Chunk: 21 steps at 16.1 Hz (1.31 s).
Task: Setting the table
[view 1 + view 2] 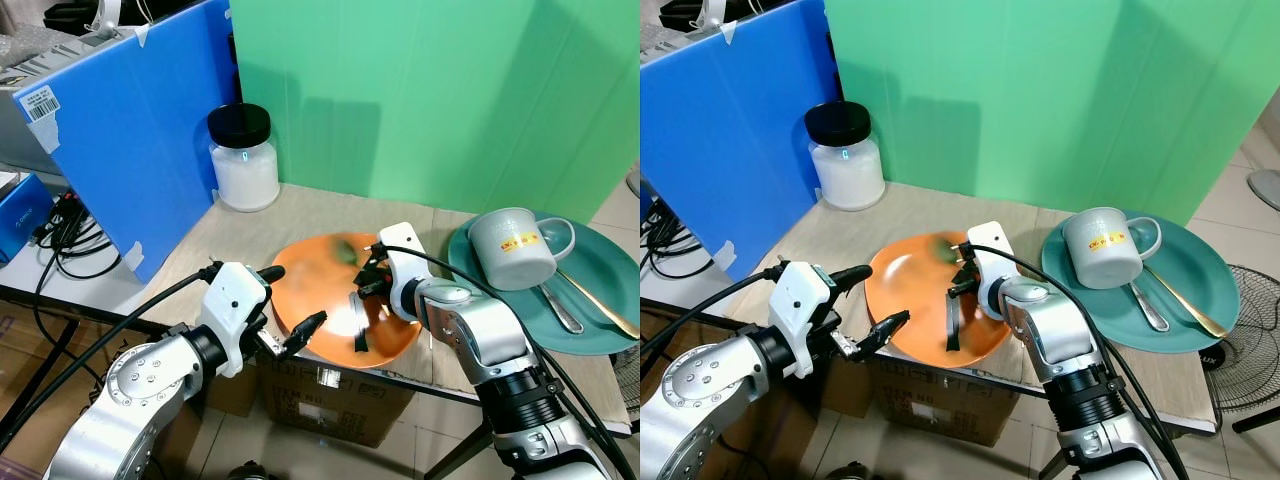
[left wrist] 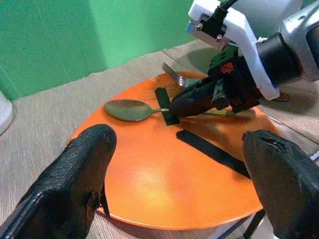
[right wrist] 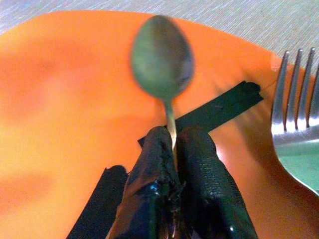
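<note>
An orange plate (image 1: 310, 285) lies at the table's near edge, with black tape strips (image 2: 214, 153) stuck across it. My right gripper (image 3: 172, 137) hovers over the plate's far right part, shut on the handle of a dull metal spoon (image 3: 162, 55); the spoon's bowl (image 2: 124, 109) points left just above the plate. A fork (image 2: 174, 75) lies at the plate's far rim, close beside the gripper. My left gripper (image 1: 290, 300) is open well above the plate's near left rim, holding nothing.
At the right, a teal plate (image 1: 600, 270) carries a grey mug (image 1: 510, 248), a silver spoon (image 1: 562, 312) and a gold utensil (image 1: 600, 305). A white jar (image 1: 243, 160) stands at the back left by a blue board (image 1: 130, 130). A cardboard box (image 1: 330, 400) sits under the table.
</note>
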Motion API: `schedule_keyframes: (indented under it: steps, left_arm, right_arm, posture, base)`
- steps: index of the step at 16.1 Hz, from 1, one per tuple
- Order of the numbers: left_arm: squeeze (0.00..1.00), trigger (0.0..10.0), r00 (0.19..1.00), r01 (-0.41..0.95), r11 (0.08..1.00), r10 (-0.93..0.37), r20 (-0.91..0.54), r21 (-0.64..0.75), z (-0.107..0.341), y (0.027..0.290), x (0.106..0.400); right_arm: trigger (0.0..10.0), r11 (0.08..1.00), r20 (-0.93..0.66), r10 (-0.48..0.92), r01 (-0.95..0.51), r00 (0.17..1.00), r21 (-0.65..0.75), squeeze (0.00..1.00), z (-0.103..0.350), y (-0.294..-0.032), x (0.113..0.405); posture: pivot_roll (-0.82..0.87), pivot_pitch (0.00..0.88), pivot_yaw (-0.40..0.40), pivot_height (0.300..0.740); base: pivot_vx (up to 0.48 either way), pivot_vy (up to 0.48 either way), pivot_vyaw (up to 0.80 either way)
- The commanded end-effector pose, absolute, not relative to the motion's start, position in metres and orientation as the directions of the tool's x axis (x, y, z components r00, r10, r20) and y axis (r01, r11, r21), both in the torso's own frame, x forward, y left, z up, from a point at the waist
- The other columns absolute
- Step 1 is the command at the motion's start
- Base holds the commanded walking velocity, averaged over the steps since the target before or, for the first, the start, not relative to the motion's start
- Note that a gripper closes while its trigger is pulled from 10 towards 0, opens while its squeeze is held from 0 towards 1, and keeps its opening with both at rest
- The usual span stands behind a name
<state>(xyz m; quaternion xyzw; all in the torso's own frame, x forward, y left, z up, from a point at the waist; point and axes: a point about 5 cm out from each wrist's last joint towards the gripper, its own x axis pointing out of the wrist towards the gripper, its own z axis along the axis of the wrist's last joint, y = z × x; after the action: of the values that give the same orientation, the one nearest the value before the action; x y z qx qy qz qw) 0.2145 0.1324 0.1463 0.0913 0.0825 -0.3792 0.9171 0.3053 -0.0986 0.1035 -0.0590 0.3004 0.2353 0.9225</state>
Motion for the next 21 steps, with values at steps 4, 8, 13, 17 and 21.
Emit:
schedule_keyframes:
  steps: [4,8,13,17,21]
  left_arm:
    - [0.97,10.0,0.695,0.717,0.685,-0.687,-0.214,0.131,0.149,0.132,0.217]
    - [0.96,10.0,0.694,0.718,0.683,-0.687,-0.215,0.136,0.148,0.132,0.217]
    - [0.96,10.0,0.693,0.719,0.681,-0.688,-0.215,0.139,0.147,0.132,0.217]
    - [0.96,10.0,0.691,0.721,0.679,-0.690,-0.216,0.140,0.147,0.132,0.217]
    - [0.96,10.0,0.691,0.721,0.679,-0.690,-0.217,0.140,0.147,0.132,0.217]
  right_arm:
    - [0.0,0.880,-0.563,0.425,-0.469,0.709,0.075,0.00,0.105,-0.100,0.304]
    - [10.0,0.847,-0.507,0.470,-0.530,0.722,0.031,0.00,0.110,-0.090,0.302]
    - [10.0,0.856,-0.551,0.442,-0.516,0.707,0.025,1.00,0.102,-0.095,0.301]
    - [10.0,0.860,-0.574,0.415,-0.510,0.706,-0.006,1.00,0.096,-0.098,0.301]
    - [10.0,0.858,-0.554,0.440,-0.514,0.707,0.027,0.00,0.095,-0.093,0.302]
  posture:
    - [0.13,0.000,-0.007,0.740]
    - [0.13,0.000,-0.005,0.740]
    - [0.13,0.000,-0.007,0.740]
    - [0.13,0.000,-0.007,0.740]
    - [0.14,0.000,-0.009,0.740]
  base:
    - [0.000,0.000,0.00]
    - [0.000,0.000,0.00]
    - [0.000,0.000,0.00]
    - [0.000,0.000,0.00]
    - [0.000,0.000,0.00]
